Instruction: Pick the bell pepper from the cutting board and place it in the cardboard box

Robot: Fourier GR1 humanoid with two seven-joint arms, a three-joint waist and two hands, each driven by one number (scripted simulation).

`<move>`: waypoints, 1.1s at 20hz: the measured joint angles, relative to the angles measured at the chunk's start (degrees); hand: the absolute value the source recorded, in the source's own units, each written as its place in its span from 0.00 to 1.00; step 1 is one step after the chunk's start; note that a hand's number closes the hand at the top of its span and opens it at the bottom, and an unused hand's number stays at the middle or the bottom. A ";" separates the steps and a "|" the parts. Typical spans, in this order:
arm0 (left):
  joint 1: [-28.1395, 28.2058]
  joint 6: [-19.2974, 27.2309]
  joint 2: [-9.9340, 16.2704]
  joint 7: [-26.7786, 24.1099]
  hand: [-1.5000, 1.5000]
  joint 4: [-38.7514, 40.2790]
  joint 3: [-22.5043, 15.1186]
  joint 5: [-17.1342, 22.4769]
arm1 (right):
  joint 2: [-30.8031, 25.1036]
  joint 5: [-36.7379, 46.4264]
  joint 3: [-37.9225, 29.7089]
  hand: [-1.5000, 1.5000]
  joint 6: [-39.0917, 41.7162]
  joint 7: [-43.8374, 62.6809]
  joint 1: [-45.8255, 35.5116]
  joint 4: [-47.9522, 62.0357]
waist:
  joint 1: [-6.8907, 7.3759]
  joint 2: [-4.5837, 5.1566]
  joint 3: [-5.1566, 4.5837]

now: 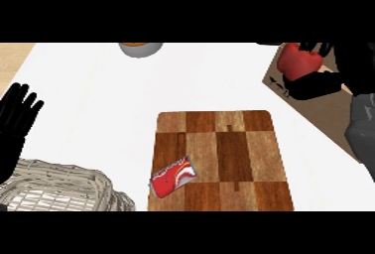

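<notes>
Head view: right hand (316, 82) fingers wrapped round pepper (299, 60) over the box (330, 111); I'd lower before releasing. Left hand (18, 116) open.

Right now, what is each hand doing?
Left hand: open, holding nothing, resting at the view's left edge.
Right hand: shut on the bell pepper, over the cardboard box.

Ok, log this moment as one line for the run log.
right hand: holding bell pepper over cardboard box | left hand: open, resting | cutting board: red can only
</notes>
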 measured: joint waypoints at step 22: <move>-2.78 -0.01 0.56 -0.56 0.50 1.01 -2.36 0.34 | -7.06 0.22 -12.09 1.00 -10.29 -25.26 4.81 24.61 | 2.30 0.79 -0.11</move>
